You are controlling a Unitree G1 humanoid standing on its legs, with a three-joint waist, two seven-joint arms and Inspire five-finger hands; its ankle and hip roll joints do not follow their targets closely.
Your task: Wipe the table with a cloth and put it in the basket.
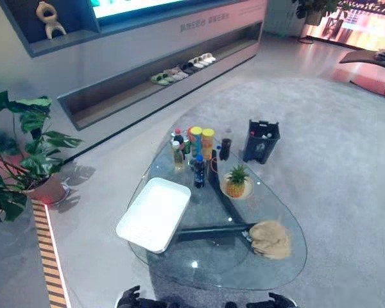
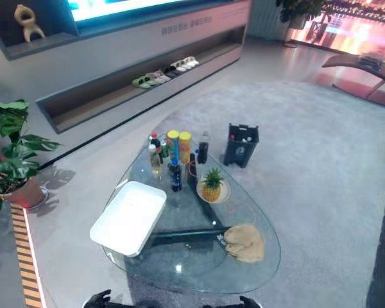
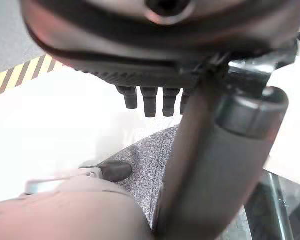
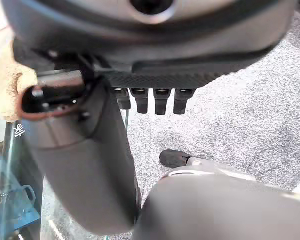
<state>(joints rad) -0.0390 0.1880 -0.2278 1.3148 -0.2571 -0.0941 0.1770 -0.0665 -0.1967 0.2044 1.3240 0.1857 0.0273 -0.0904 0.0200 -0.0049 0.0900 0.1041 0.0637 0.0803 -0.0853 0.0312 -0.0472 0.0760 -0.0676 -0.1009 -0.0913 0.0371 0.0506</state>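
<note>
On the near right part of the glass surface lies the tan cloth, crumpled into a loose heap close to the rim. It looks soft and light, so it should bunch and drag rather than slide as one piece. I would pinch a raised fold near the middle of the heap, then press it flat for wiping, since glass gives little friction and a grip on the edge may let it trail.

Just beside it runs the dark bar of the frame under the glass. Further left sits a white tray. Beyond are a pineapple on a small plate and a cluster of bottles, which a broad wipe could knock over. The dark basket stands on the carpet past the far edge, well apart from the cloth.

The left hand and right hand hang well above the table at the near edge, fingers relaxed, holding nothing.
</note>
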